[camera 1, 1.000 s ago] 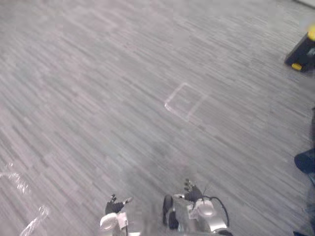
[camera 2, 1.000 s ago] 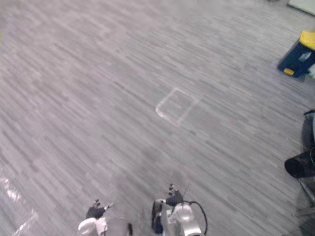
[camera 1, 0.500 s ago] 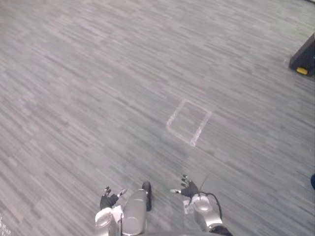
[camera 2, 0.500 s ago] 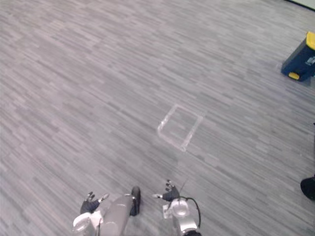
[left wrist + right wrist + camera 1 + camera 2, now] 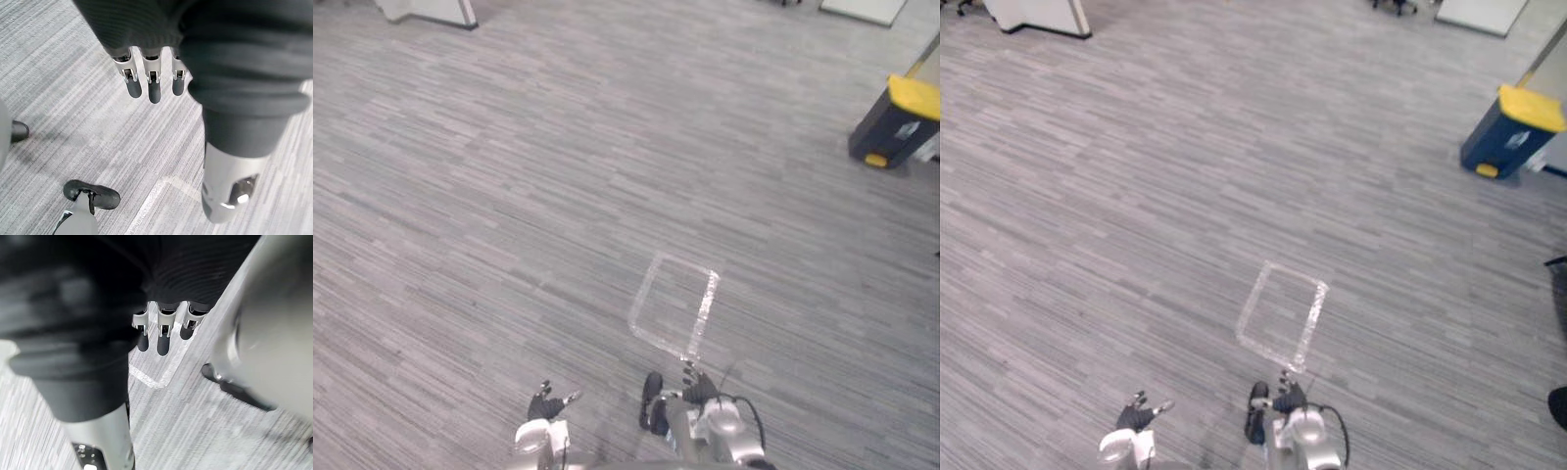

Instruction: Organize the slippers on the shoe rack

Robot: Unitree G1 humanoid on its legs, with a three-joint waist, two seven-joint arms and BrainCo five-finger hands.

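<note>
My left hand [image 5: 546,403] hangs low at the bottom of the eye views, over grey striped carpet floor. Its fingers [image 5: 153,85] are straight and relaxed, with nothing between them and the thumb. My right hand [image 5: 697,390] hangs beside it a little to the right, just short of a taped square on the floor. Its fingers [image 5: 164,333] are likewise straight and hold nothing.
A clear-taped square [image 5: 674,305] marks the carpet just ahead of my right hand. A dark blue bin with a yellow lid [image 5: 1508,130] stands far right. A white cabinet base [image 5: 1033,15] sits at the far left, and a white panel [image 5: 1474,12] at the far right.
The whole picture has shifted: the camera moved, so the taped square now lies closer and the cabinet base has come into view. Both hands stay low and empty.
</note>
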